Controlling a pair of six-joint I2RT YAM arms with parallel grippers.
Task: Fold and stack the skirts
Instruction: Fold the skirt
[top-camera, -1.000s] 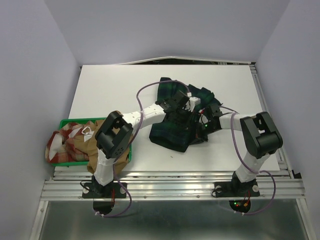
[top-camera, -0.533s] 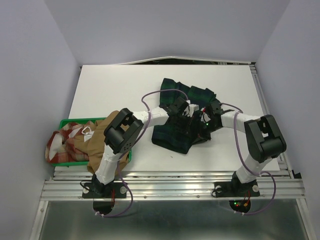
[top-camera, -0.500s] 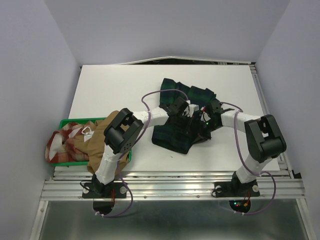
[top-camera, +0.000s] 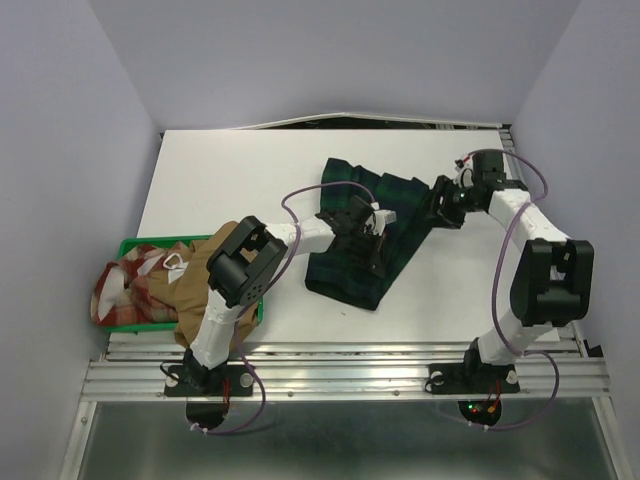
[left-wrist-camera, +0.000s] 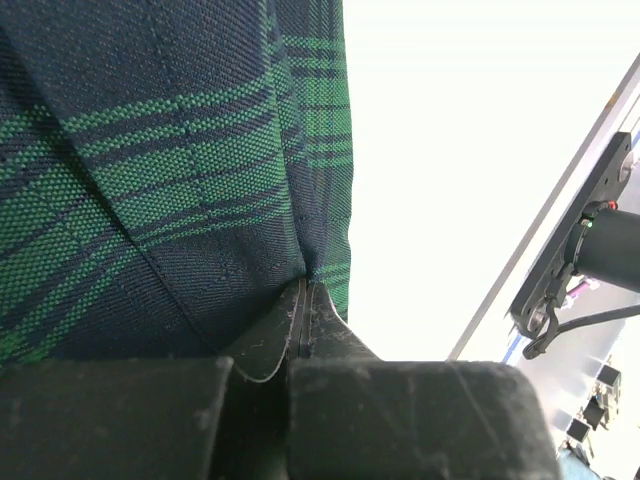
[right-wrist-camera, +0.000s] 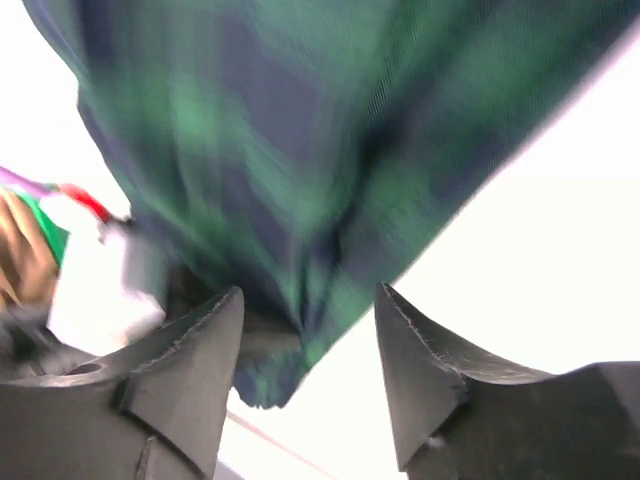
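Observation:
The dark green-and-navy tartan skirt (top-camera: 355, 200) lies partly folded in the middle of the table. My left gripper (top-camera: 376, 256) rests on its near right part. In the left wrist view the left gripper (left-wrist-camera: 303, 290) is shut, with a pucker of tartan skirt (left-wrist-camera: 170, 150) pinched at its tips. My right gripper (top-camera: 438, 206) hovers at the skirt's far right edge. Seen from the right wrist, the right gripper (right-wrist-camera: 308, 300) is open and the blurred tartan skirt (right-wrist-camera: 300, 120) lies beyond its fingers. The tan-brown skirt (top-camera: 205, 275) and the red-and-cream checked skirt (top-camera: 125, 285) are heaped at the left.
A green plastic tray (top-camera: 135, 243) sits at the table's near left edge under the two heaped skirts, with the tan one spilling over its right side. A metal rail (top-camera: 350, 375) runs along the near edge. Walls close in the table on three sides.
My right arm has swung from the skirt's near right side out to its far right edge, and its jaws have opened. The skirt's right part now lies stretched out. The left gripper stayed shut.

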